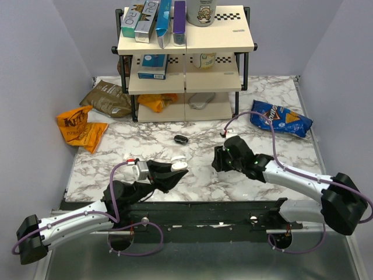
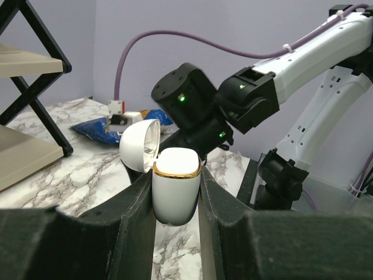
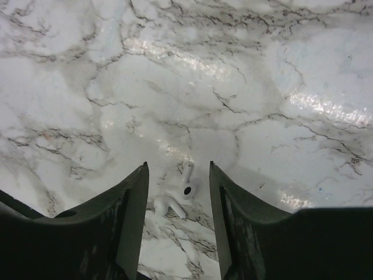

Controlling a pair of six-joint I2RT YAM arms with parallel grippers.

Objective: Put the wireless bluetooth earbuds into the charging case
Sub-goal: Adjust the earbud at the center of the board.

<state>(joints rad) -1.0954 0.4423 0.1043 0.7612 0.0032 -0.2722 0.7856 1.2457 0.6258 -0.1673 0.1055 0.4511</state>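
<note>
The charging case (image 2: 176, 184) is white with a gold rim, not black. Its lid (image 2: 140, 146) is hinged open. My left gripper (image 2: 176, 195) is shut on it and holds it upright above the table's near part; it also shows in the top view (image 1: 179, 165). Two white stemmed earbuds (image 3: 186, 185) (image 3: 166, 206) lie side by side on the marble. My right gripper (image 3: 177, 169) hangs just above them, open, with one finger on each side. In the top view the right gripper (image 1: 220, 160) hides the earbuds.
A small black oval object (image 1: 180, 139) lies on the marble behind the grippers. A shelf rack (image 1: 185, 64) with boxes stands at the back. A blue chip bag (image 1: 281, 119) lies at the right, and orange (image 1: 78, 127) and brown (image 1: 108, 98) bags at the left.
</note>
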